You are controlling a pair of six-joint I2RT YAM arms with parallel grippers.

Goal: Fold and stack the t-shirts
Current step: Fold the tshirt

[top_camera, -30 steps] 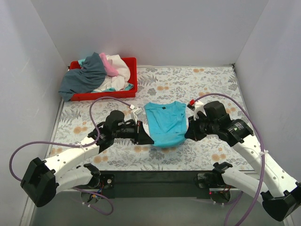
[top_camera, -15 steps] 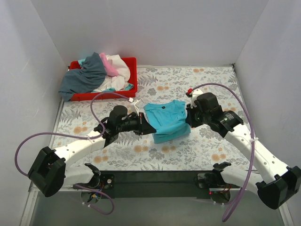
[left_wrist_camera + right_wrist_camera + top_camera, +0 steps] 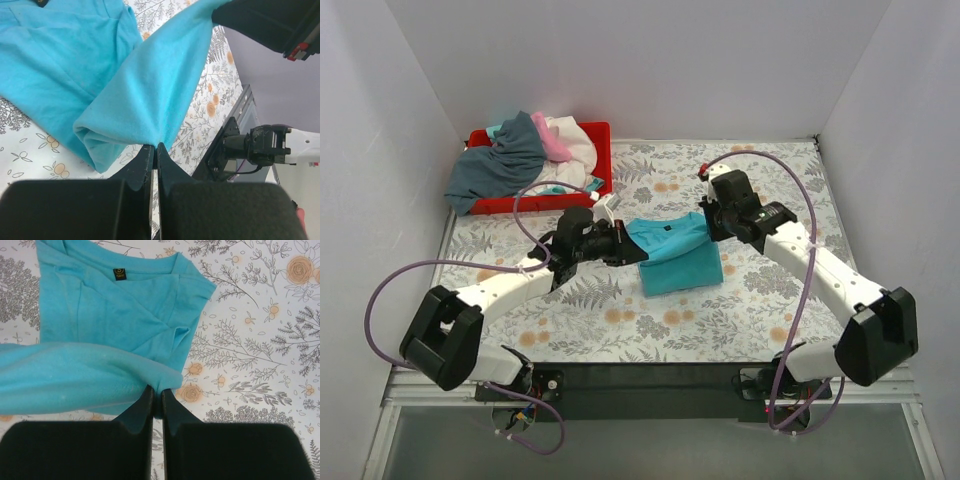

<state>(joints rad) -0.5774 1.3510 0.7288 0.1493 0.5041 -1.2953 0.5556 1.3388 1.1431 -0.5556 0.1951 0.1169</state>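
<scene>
**Both grippers clamped on the turquoise t-shirt at mid-table**

The turquoise t-shirt (image 3: 678, 255) lies near the middle of the floral table (image 3: 770, 190), between the two arms; its collar end faces the back wall and a small black label (image 3: 119, 273) shows inside the neckline. The left gripper (image 3: 640, 254) meets the shirt at its left edge; in the left wrist view its fingers (image 3: 145, 162) are pressed together on a bunched corner of the cloth, with nothing more than fabric between them. The right gripper (image 3: 706, 228) is at the shirt's right edge, nearer the collar; in the right wrist view its two dark fingers (image 3: 172, 407) are likewise closed tight on a rolled edge of the same shirt. A band of turquoise cloth runs taut from one gripper to the other, raised above the part of the shirt that lies flat on the table; under it the flat part shows sleeves turned inward and a few creases.

At the table's far left corner sits a red tray (image 3: 600, 135), well apart from the turquoise shirt; heaped in it are a slate grey t-shirt (image 3: 505, 160), which spills over the tray's left rim, a white t-shirt (image 3: 578, 152) and a pink t-shirt (image 3: 556, 145) lying between those two; a scrap of turquoise cloth peeks out low in the heap, though I cannot tell what garment it belongs to.
</scene>
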